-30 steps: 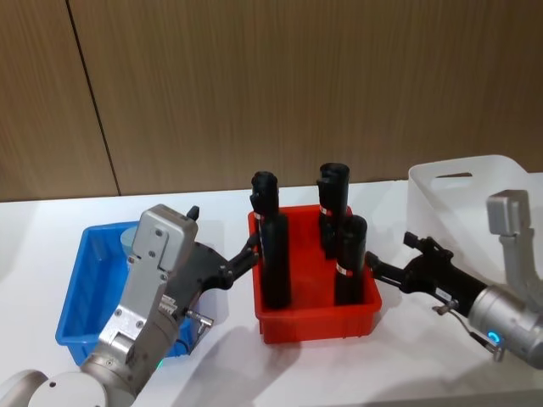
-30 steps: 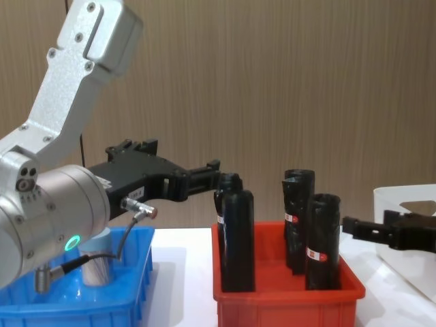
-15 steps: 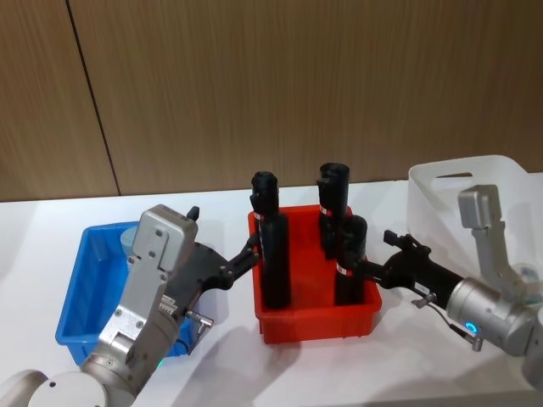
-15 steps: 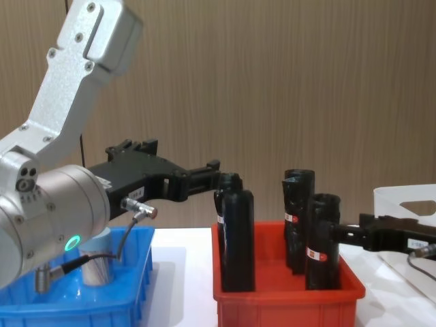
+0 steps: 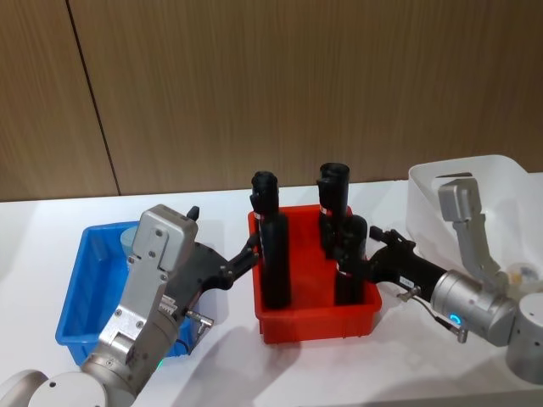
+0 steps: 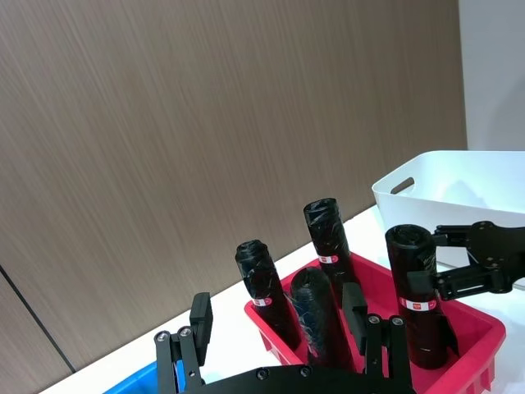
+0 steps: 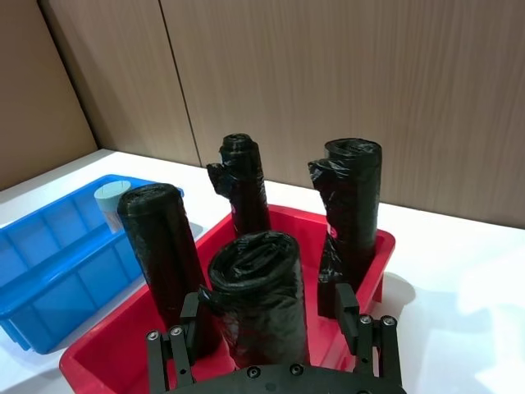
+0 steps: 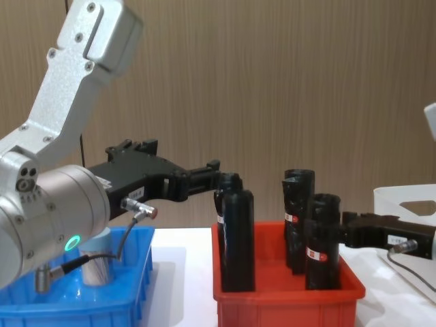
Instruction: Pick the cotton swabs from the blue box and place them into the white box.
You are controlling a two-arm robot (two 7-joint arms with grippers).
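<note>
You have the right gripper (image 5: 355,257) at the centre-right of the head view, reaching in over the right wall of the red bin (image 5: 318,322); its fingers (image 7: 190,320) stand spread on either side of the nearest black roll (image 5: 349,261), and you cannot tell whether they touch it. In the right wrist view that roll sits between the two fingers, with three more black rolls (image 7: 242,187) standing upright behind it in the same bin.

Your left gripper (image 5: 249,251) hangs in the centre-left of the head view, above the gap between the blue box (image 5: 81,292) and the red bin, pointing toward the tall roll at the bin's left side. Its fingers (image 6: 201,316) are spread apart and hold nothing.

The one cotton swab jar (image 8: 98,262) you can see stands upright in the blue box at the lower left of the chest view, partly hidden behind the left arm; its pale blue lid also peeks out in the head view. The white box (image 5: 475,199) sits at the right edge of the head view on the white surface (image 5: 212,208), well apart from the blue box, with the red bin between them
</note>
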